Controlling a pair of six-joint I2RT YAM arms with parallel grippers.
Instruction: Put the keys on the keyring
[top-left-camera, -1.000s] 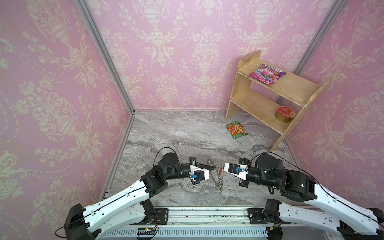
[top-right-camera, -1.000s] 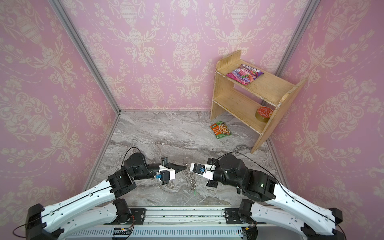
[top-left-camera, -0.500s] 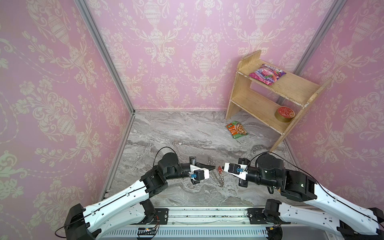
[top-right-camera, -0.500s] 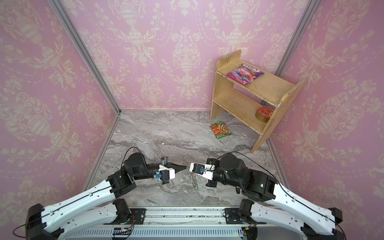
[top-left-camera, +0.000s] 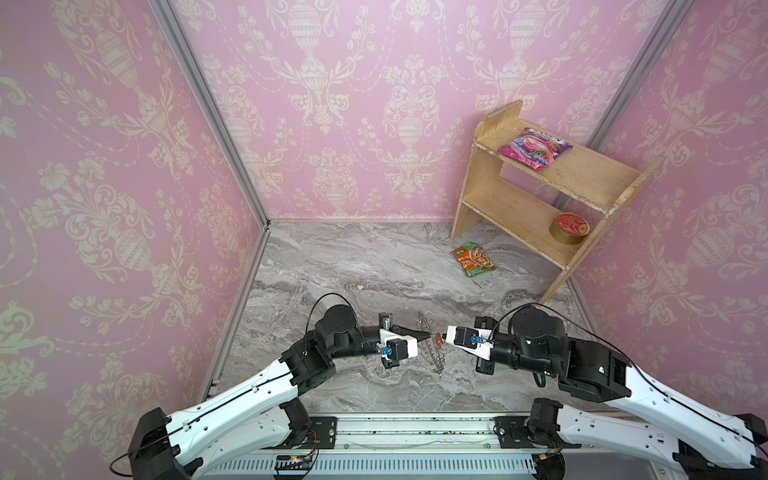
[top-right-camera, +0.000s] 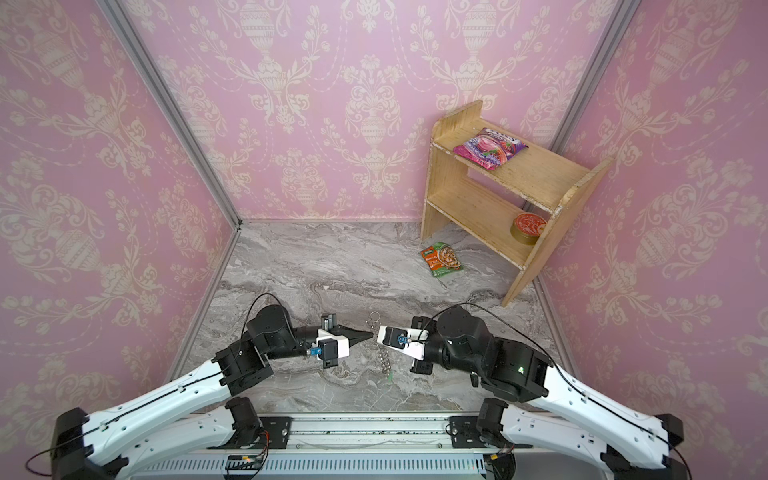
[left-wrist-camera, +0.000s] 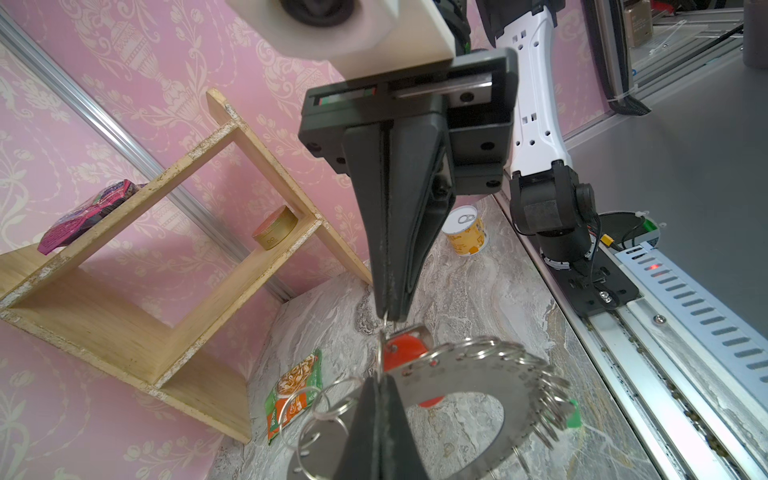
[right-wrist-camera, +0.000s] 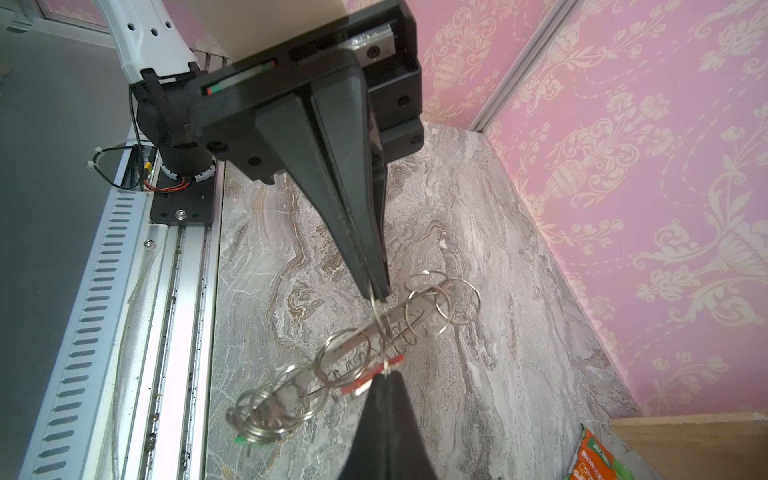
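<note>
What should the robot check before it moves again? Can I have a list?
1. Left gripper shut on the keyring's rim: ok.
2. Right gripper shut on the red-tagged key: ok.
3. Red-tagged key already threaded onto the keyring: cannot tell.
4. Green-tagged key hanging at the keyring's low edge: ok.
5. Keyring hanging between the grippers, not lying flat: ok.
6. Food packet well away from both grippers: ok.

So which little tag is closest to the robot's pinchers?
The red tag, right where the left gripper and right gripper meet; the green tag hangs at the keyring's far edge.
</note>
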